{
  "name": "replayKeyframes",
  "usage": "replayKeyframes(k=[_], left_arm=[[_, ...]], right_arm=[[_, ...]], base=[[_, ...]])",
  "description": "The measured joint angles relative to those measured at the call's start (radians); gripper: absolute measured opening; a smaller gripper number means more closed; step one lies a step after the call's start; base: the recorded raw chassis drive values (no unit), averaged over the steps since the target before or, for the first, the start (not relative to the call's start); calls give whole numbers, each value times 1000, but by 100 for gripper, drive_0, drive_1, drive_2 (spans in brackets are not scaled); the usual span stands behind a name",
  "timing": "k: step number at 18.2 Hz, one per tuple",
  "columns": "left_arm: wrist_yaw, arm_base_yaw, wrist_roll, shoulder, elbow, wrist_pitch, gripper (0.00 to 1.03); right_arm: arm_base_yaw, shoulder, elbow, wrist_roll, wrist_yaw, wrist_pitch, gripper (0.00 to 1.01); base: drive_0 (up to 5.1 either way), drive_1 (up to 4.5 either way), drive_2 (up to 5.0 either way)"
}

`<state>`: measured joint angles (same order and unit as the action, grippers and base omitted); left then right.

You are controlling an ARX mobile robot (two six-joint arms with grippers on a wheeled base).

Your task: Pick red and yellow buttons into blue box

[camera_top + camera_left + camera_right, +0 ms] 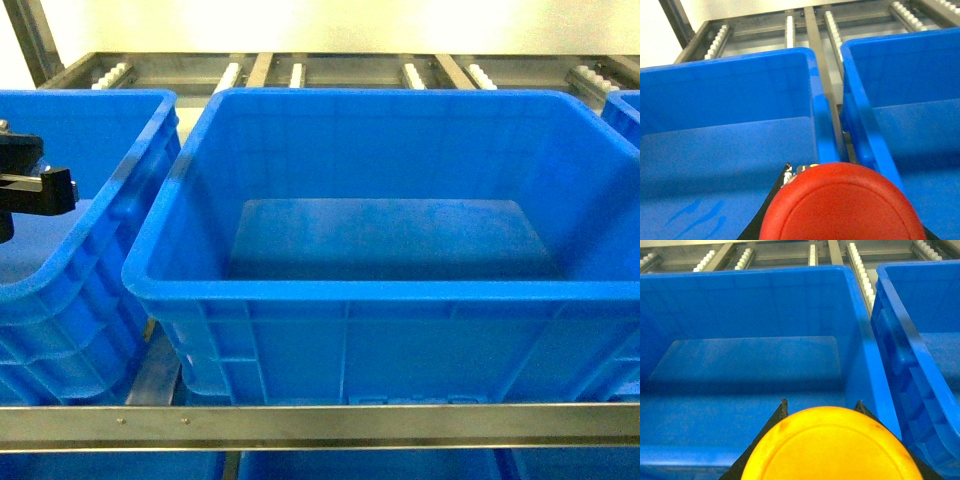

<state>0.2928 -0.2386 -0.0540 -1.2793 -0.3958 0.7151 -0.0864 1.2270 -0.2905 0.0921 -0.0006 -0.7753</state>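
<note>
The red button (840, 210) fills the bottom of the left wrist view, cap toward the camera, and my left gripper (840, 175) is shut on it. It hangs over the left-hand crate, close to that crate's right wall. My right gripper (821, 403) is shut on the yellow button (832, 450), held above the near right part of the blue box (863, 325). The blue box (370, 292) stands in the middle of the head view with a bare floor. Only a black part of the left gripper (40, 190) shows there, at the left edge. The right gripper is out of the head view.
A second blue crate (120, 200) stands left of the blue box, and a third (905, 330) to its right. Grey roller rails (300, 72) run behind them. A metal frame bar (320, 425) crosses the front, with more blue crates below it.
</note>
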Motion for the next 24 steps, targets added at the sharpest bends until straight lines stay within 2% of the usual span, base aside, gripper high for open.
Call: replayKeyframes(k=[6,7,8,9,10,15,18,20,24], left_arm=[[6,7,0,-7,0,8,25],[2,1,0,-4,0,5,25],[2,1,0,-4,0,4,25],[2,1,0,-4,0,4,25],[2,1,0,-4,0,4,25],[2,1,0,-4,0,4,25],[2,1,0,-4,0,4,25],[2,1,0,-4,0,4,25],[2,1,0,-4,0,4,25]], right_arm=[[-4,0,0,0,1,-4,34],[-5,14,-26,-14,1,32,34],[-8,100,-165,-39,-18,99,34],[-42,310,-348,-111,-64,158,34],[-85,541,-552,-180,-119,319,34],[-91,734,-731,-242,-187,554,34],[-91,735,-751,-243,-187,561,59],[-89,733,-743,-233,-183,525,77],[-83,715,-723,-216,-178,492,88]], base=[[494,-242,-242],[494,-242,-242],[494,-242,-242],[494,-242,-242],[494,-242,-242],[494,-242,-242],[494,-242,-242],[494,-242,-242],[494,-242,-242]])
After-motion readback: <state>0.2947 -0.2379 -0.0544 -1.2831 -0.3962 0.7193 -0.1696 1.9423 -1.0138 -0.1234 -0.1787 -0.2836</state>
